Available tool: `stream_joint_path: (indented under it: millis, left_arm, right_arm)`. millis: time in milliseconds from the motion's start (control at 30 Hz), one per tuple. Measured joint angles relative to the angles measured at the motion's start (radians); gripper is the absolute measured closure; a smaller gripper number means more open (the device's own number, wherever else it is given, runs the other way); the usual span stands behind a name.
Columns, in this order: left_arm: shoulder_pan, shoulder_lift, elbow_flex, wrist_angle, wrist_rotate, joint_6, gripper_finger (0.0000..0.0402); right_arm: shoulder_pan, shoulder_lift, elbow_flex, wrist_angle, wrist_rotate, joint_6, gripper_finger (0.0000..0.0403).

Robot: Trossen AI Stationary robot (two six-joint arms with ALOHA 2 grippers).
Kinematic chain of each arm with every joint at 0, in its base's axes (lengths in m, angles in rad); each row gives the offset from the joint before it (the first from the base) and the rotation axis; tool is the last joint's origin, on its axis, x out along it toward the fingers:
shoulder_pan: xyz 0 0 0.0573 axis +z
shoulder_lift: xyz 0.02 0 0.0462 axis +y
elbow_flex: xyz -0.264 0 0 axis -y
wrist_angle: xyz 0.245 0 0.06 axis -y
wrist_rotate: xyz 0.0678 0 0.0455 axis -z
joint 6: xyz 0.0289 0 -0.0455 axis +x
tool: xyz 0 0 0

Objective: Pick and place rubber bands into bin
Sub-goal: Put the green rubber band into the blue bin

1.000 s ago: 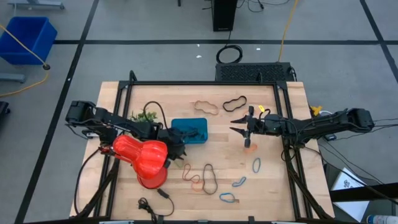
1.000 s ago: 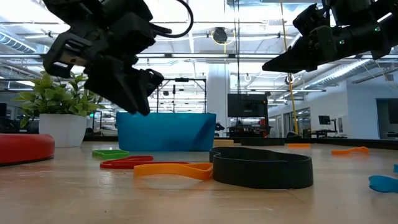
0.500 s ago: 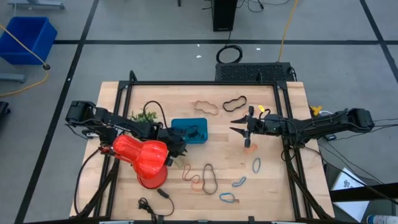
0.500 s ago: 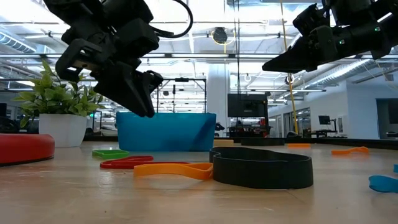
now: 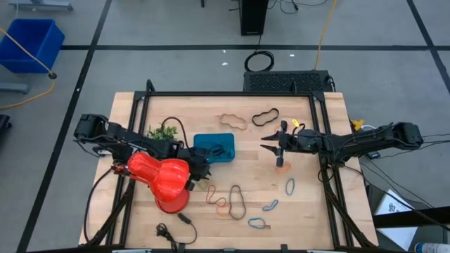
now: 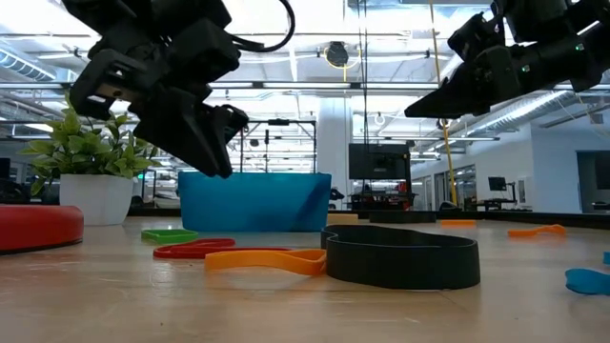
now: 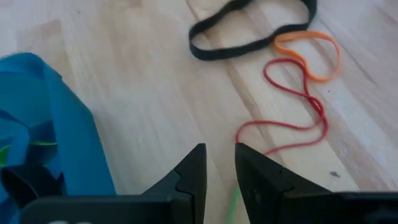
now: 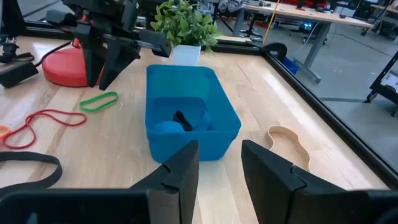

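Note:
The teal bin [image 5: 225, 135] stands mid-table and holds a black band and a blue band [image 8: 180, 119]. My left gripper [image 5: 202, 171] hangs narrowly open and empty just near of the bin, above a green band [image 8: 99, 99] that lies flat on the table; this band shows between the fingers in the left wrist view [image 7: 231, 202]. A red band [image 7: 292, 106], an orange band [image 7: 311, 53] and a black band [image 7: 249, 28] lie beyond it. My right gripper [image 5: 265, 143] hangs open and empty right of the bin, above the table. Tan [image 5: 232, 121], black [image 5: 266, 116] and blue [image 5: 290, 186] bands lie around.
A red desk lamp stands by my left arm. A small potted plant [image 5: 162, 131] stands left of the bin. A thin black cable [image 5: 169, 230] lies at the near left. A deep blue crate [image 5: 28, 42] stands on the floor beyond the table.
My left gripper has stayed above the green band by the bin. No band has moved.

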Motion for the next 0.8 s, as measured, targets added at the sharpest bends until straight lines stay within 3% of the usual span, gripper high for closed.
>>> stream_joint_path:
  millis: [200, 800]
  left_arm:
    - [0.001, -0.001, 0.000, 0.037, -0.088, -0.057, 0.0314]
    - [0.001, -0.001, 0.000, 0.043, -0.087, -0.132, 0.0314]
  right_arm:
    - [0.000, 0.000, 0.000, 0.000, 0.000, 0.000, 0.0289]
    - [0.000, 0.000, -0.046, 0.079, 0.000, -0.008, 0.0289]
